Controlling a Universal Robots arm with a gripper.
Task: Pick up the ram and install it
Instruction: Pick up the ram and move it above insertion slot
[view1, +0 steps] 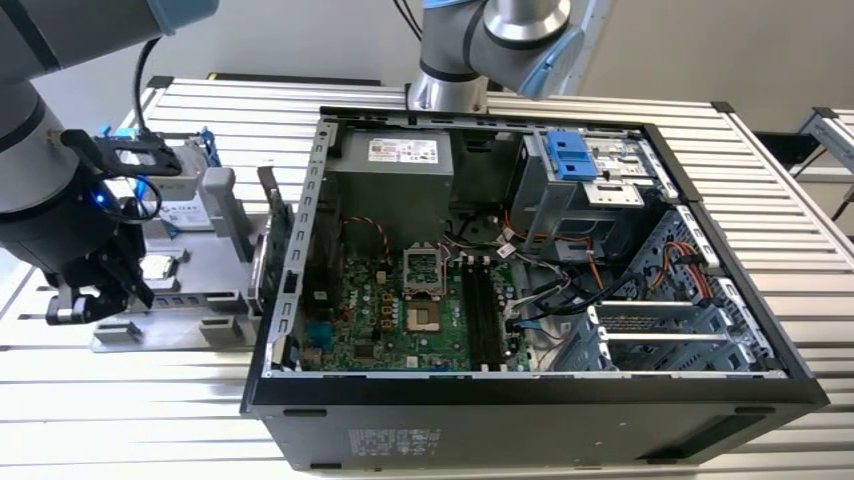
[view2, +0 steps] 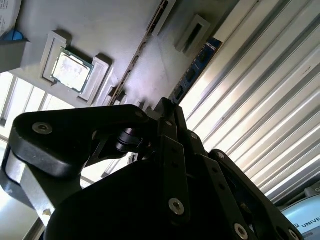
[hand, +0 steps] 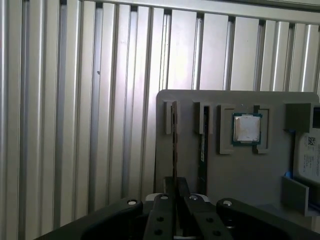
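Pick-up stage, seemingly: your gripper (hand: 175, 200) hangs above the grey holder (hand: 240, 175) at the exterior view's left, with the ram (hand: 204, 145) held edgewise in its fingers. Claw state: closed on the ram. Grasping needed alignment with its thin edge.

The pincer (view2: 166, 111), a black linkage dotted with bright screw heads, loomed across the foreground. Toward eleven o'clock from its tip, a square processor (view2: 71, 70) with a silvery lid lay flat in a raised pocket of the grey holder (view2: 120, 30). Toward one o'clock the ram (view2: 196, 67), a narrow blue stick with dark chips, was held on edge near the holder's border, in the pincer's tips. A second ram stick stood in the holder between processor and ram. From two to four o'clock ran the ribbed metal surface (view2: 260, 100), bright with glare.
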